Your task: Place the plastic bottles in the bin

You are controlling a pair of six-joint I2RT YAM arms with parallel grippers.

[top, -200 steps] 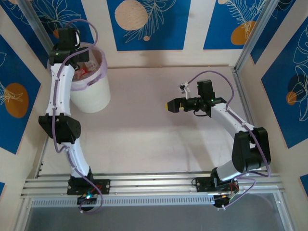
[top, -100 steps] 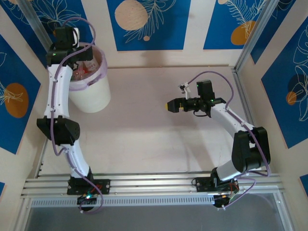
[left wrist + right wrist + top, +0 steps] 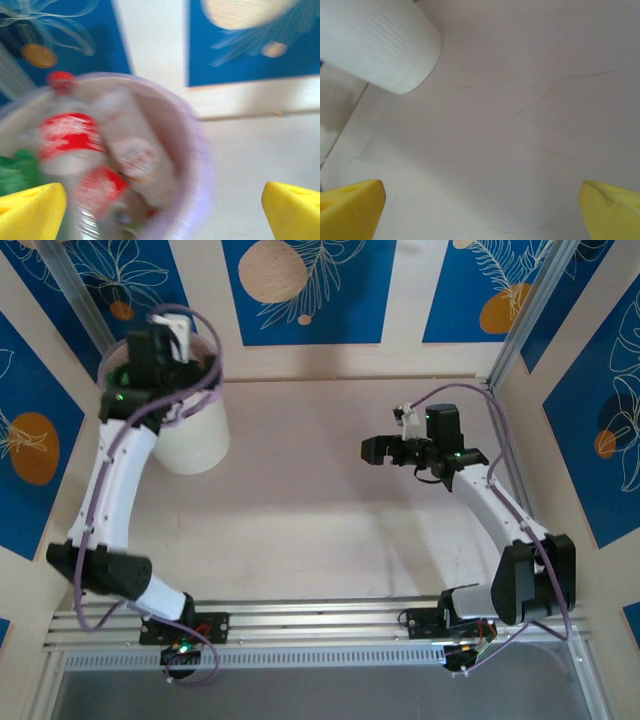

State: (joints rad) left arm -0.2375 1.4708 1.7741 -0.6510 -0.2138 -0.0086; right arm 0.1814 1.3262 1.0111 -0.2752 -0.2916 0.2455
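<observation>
Red-capped bottles (image 3: pixel 67 142), seemingly clear plastic

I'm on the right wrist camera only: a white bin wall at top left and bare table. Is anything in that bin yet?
Observer: Yes. The left wrist view looks into the bin and shows plastic bottles piled inside, one with a red cap and red label.
Operator: Where is the left gripper?
Observer: The left gripper hangs over the bin, jaws open, nothing between them.
Operator: Any green one in there?
Observer: A green object lies inside at the left of that view; blur hides what it is.
</observation>
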